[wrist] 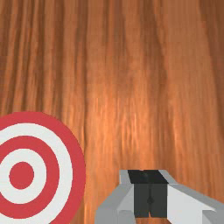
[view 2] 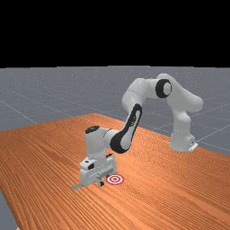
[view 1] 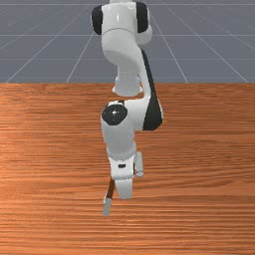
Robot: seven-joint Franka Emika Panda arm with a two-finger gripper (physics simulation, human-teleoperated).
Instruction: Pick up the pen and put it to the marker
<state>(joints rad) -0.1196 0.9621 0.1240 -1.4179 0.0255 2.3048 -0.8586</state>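
Toward the front view's left, the pen (view 1: 107,200) pokes out beside the tool (view 2: 101,183), which is pinched fully narrow.

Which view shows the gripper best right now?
The wrist view: the gripper is close up, its dark pads meeting. The far view has it smaller, beside the round marker; the front view shows its white housing.

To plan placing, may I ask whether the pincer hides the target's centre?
No, the wrist view shows the red centre whole, beside the pincer.

Front view faces the arm (view 1: 118,137), far view stands back — wrist view looks down, close.
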